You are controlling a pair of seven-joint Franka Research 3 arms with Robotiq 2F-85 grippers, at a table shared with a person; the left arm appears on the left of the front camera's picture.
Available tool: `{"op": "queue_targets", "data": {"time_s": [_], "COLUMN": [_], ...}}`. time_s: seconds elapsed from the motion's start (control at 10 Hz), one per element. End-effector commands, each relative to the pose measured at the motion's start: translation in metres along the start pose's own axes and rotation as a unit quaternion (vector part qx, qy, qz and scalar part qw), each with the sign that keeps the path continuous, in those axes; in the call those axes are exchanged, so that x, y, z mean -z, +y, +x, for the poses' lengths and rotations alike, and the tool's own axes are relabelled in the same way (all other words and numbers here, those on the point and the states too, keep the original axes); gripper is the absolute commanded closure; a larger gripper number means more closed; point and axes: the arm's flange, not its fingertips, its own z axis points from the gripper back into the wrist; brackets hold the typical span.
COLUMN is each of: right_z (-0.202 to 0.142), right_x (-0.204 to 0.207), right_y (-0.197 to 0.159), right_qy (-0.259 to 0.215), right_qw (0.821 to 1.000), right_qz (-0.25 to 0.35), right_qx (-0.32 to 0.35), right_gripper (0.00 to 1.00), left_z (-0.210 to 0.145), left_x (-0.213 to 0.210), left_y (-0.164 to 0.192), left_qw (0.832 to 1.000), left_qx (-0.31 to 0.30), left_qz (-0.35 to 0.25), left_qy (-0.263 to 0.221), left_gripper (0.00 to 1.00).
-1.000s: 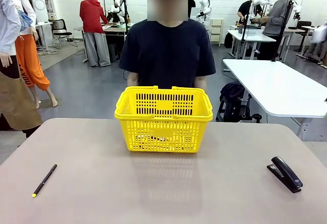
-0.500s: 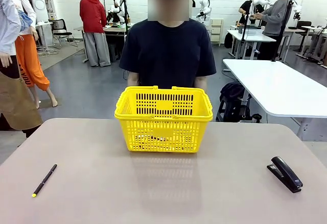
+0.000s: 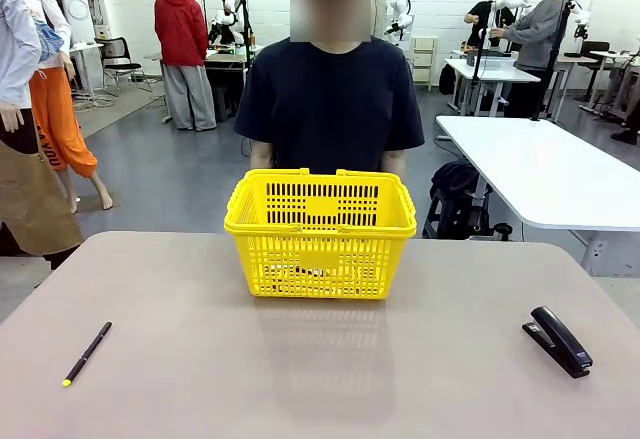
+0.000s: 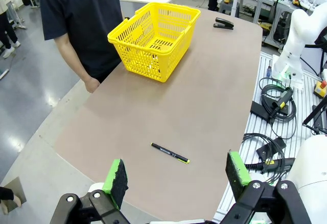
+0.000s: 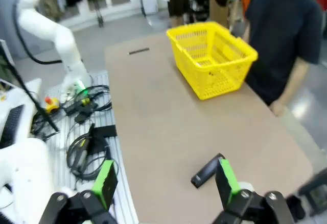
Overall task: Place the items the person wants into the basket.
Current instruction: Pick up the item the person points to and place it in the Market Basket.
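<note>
The bright yellow basket (image 3: 320,234) stands upright at the far middle of the table, its handles folded down. It also appears in the left wrist view (image 4: 153,40) and the right wrist view (image 5: 209,58). Directly behind it stands the person (image 3: 330,99) in a navy T-shirt, arms down, one hand (image 4: 92,84) at the table's edge. The utility knife, marker and tape measure are hidden or out of view. Something dark shows through the lattice near the basket's floor; I cannot tell what it is. My left gripper (image 4: 176,172) and right gripper (image 5: 164,180) hang open and empty, high off the table's near corners.
A thin black pen with a yellow tip (image 3: 87,353) lies at the near left. A black stapler (image 3: 557,340) lies at the near right. The tan table (image 3: 320,379) is bare between them. Cables (image 4: 276,106) lie on the metal platform beside the arm bases.
</note>
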Motion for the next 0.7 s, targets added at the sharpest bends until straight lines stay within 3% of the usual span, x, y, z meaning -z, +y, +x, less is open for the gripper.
{"op": "queue_targets", "data": {"time_s": [0.0, 0.1, 0.2, 0.6], "right_z": [0.006, 0.011, 0.0, 0.0], "right_x": [0.013, 0.017, 0.002, 0.002], "right_y": [0.026, 0.038, 0.008, 0.008], "right_qy": [0.02, 0.037, 0.014, 0.014], "right_qw": [0.999, 0.999, 1.0, 1.0], "right_qz": [-0.036, -0.027, -0.013, -0.013], "right_qx": [-0.006, -0.018, 0.008, 0.008], "right_gripper": [0.0, 0.0, 0.0, 0.0], "left_z": [-0.001, -0.001, -0.001, -0.001], "left_x": [-0.002, -0.002, -0.002, -0.002], "left_y": [0.0, 0.0, 0.0, 0.0], "left_qw": [1.0, 1.0, 1.0, 1.0], "left_qx": [0.01, 0.01, 0.01, 0.01], "left_qz": [-0.002, -0.002, -0.002, -0.002], "left_qy": [-0.008, -0.008, -0.008, -0.008], "left_gripper": [0.0, 0.0, 0.0, 0.0]}}
